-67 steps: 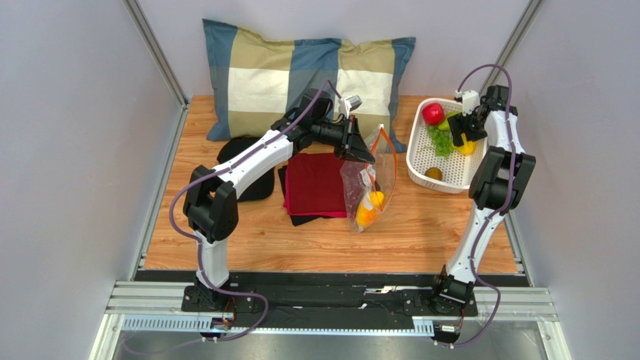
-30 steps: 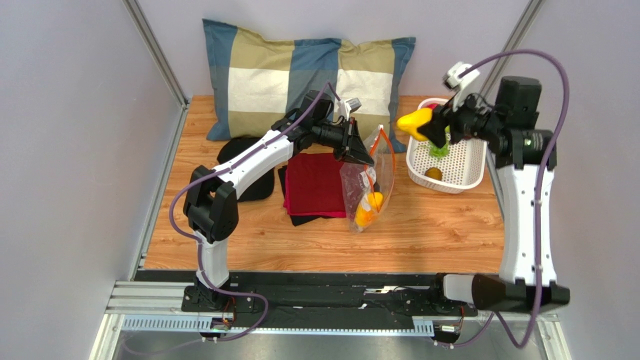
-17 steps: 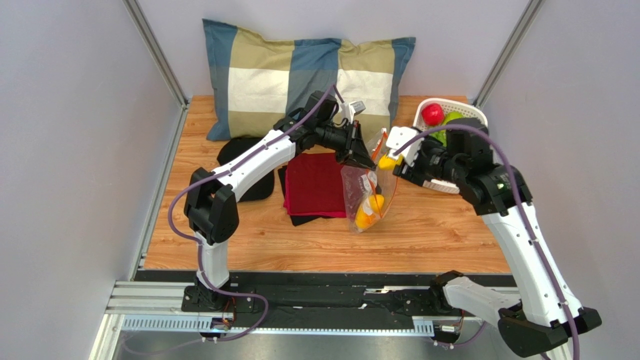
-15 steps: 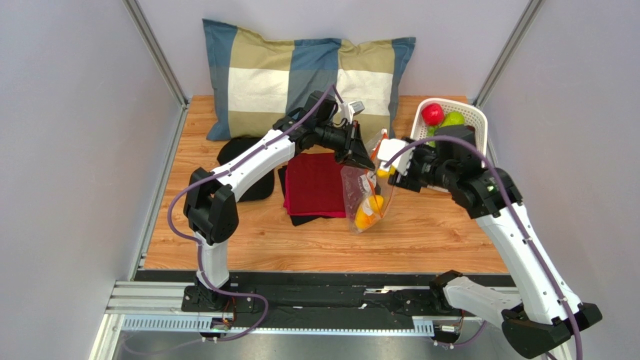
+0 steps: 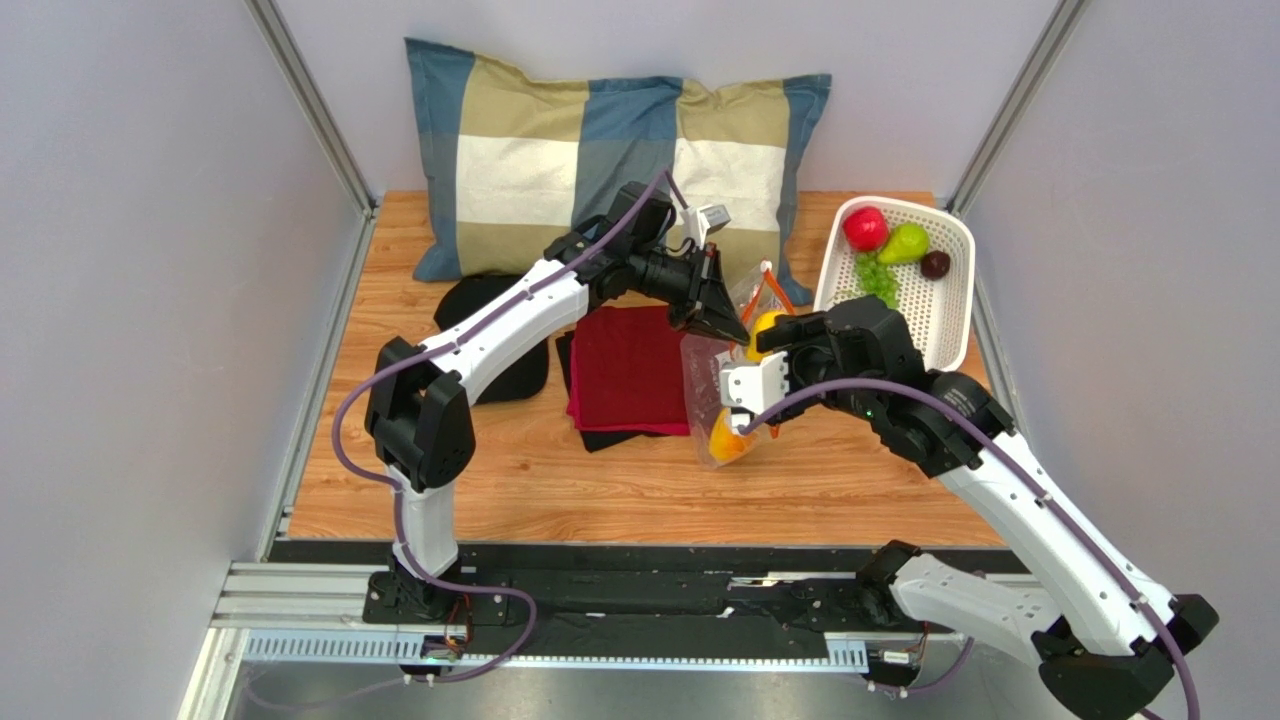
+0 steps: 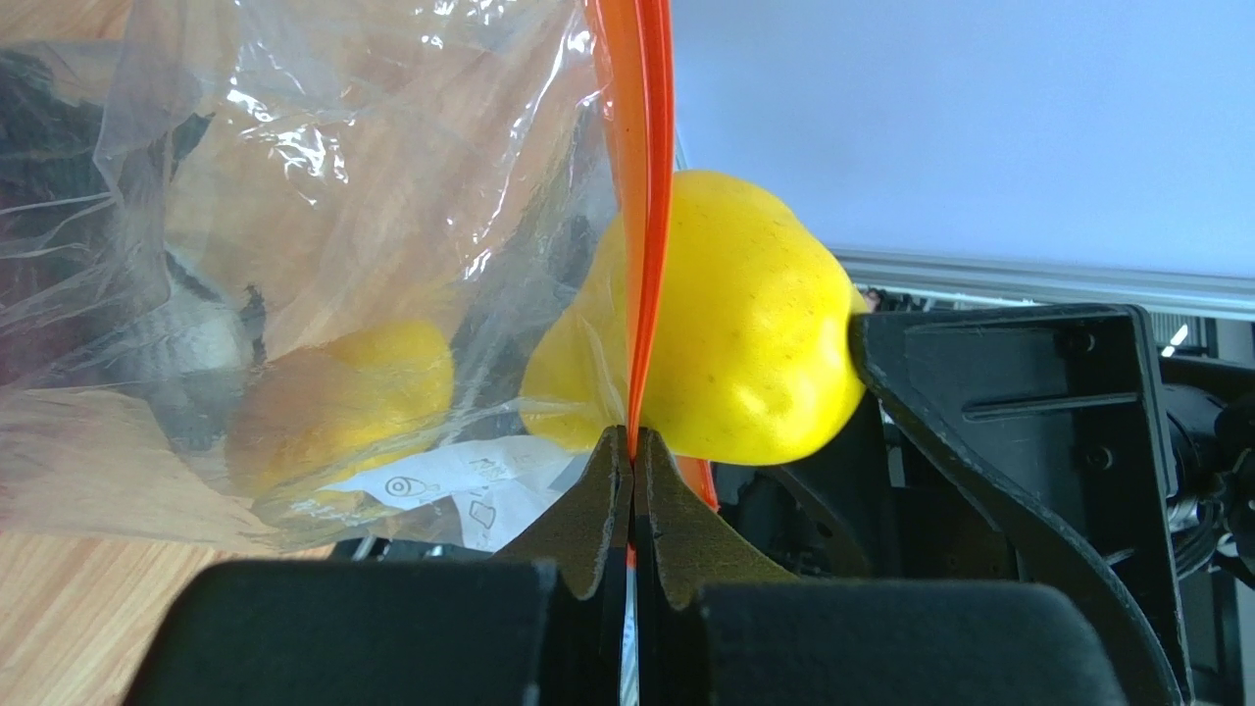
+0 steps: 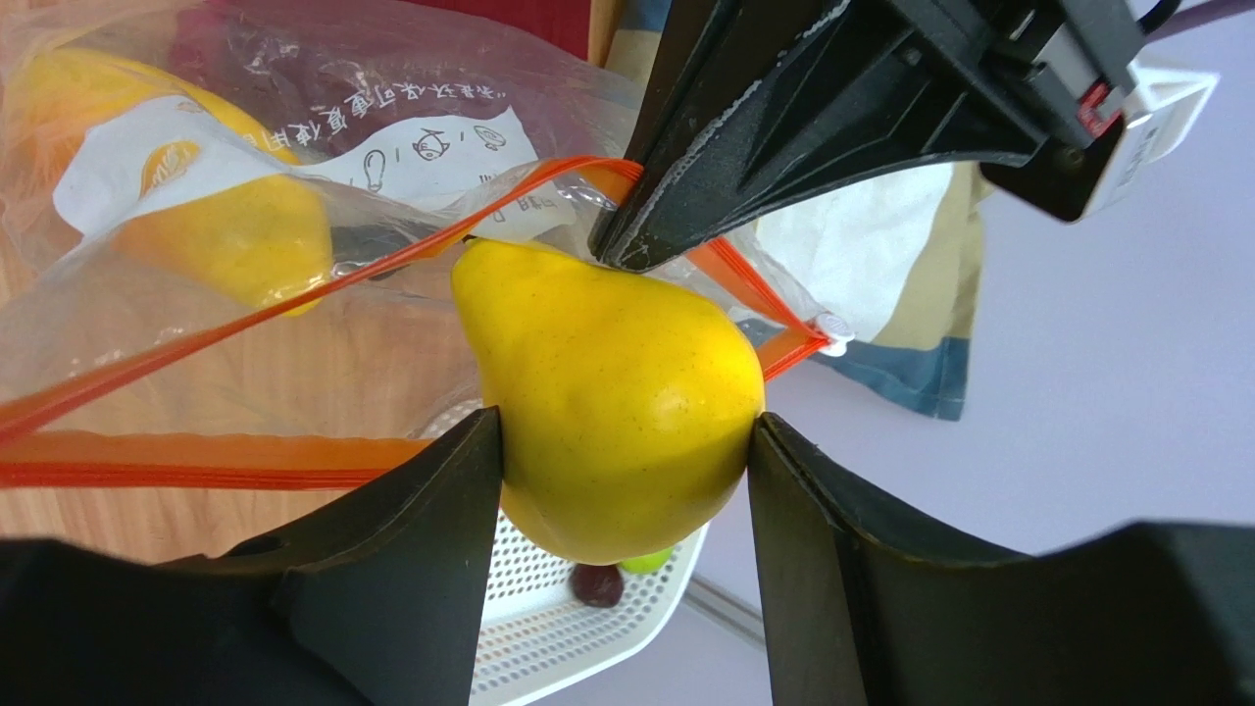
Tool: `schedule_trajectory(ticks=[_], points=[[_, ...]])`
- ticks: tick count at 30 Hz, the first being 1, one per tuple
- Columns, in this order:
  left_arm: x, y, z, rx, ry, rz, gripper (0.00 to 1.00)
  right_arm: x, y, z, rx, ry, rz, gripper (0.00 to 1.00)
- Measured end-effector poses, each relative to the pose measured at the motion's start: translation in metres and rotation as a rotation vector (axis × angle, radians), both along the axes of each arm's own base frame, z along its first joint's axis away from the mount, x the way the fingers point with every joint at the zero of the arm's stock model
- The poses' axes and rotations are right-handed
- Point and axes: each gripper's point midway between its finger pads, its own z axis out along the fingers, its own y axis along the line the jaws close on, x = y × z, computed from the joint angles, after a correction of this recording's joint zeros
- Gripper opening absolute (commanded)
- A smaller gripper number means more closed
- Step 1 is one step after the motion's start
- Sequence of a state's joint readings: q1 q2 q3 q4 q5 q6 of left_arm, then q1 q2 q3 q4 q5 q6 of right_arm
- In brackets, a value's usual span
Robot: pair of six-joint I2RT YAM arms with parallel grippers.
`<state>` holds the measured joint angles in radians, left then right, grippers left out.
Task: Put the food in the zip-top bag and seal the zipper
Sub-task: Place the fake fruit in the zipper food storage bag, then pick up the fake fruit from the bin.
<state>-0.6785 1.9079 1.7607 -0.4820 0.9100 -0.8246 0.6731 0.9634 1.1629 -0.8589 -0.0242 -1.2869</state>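
The zip-top bag (image 5: 727,393) hangs upright over the table, and my left gripper (image 6: 634,441) is shut on its orange-red zipper (image 6: 644,221). Yellow and orange pieces (image 5: 733,428) lie at the bag's bottom. My right gripper (image 7: 626,434) is shut on a yellow pear (image 7: 612,383). It holds the pear at the bag's open mouth, touching the zipper strip beside the left fingertips (image 7: 766,133). More food sits in the white basket (image 5: 950,312): a red round one (image 5: 864,228), a green pear (image 5: 906,242), a grape bunch (image 5: 873,279) and a dark piece (image 5: 936,264).
A checked pillow (image 5: 601,150) leans at the back of the table. A red cloth (image 5: 631,368) lies on black cloths (image 5: 496,338) left of the bag. The basket is tilted at the back right, near the wall rail.
My right arm has carried the yellow pear from the basket leftward and down to the bag's mouth. The left gripper has kept its hold on the zipper without moving.
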Motion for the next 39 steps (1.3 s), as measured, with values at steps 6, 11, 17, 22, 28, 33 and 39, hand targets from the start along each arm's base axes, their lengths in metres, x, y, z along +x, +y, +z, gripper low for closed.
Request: schedule_trajectory(ticks=[6, 11, 17, 22, 28, 33, 39], points=[[-0.003, 0.0, 0.002, -0.011, 0.007, -0.014, 0.0, -0.006, 0.004, 0.005, -0.012, -0.033, 0.071, 0.82], [-0.004, -0.001, 0.004, -0.021, 0.004, -0.023, 0.0, -0.004, 0.007, 0.003, 0.008, -0.013, 0.07, 0.96], [-0.004, -0.001, 0.005, -0.024, 0.005, -0.025, 0.0, 0.002, -0.005, 0.01, 0.09, 0.008, -0.009, 0.97], [-0.003, -0.001, 0.006, -0.028, -0.001, -0.024, 0.0, 0.023, -0.042, 0.033, 0.292, 0.058, -0.208, 0.96], [-0.003, -0.001, 0.006, -0.028, -0.002, -0.024, 0.0, 0.098, -0.124, 0.038, 0.647, 0.182, -0.598, 0.93], [-0.002, -0.002, 0.006, -0.033, -0.01, -0.021, 0.0, 0.182, -0.176, -0.008, 0.867, 0.359, -0.86, 0.94], [0.0, -0.003, 0.008, -0.038, -0.021, -0.017, 0.0, 0.263, -0.211, -0.08, 1.014, 0.484, -1.089, 0.93]])
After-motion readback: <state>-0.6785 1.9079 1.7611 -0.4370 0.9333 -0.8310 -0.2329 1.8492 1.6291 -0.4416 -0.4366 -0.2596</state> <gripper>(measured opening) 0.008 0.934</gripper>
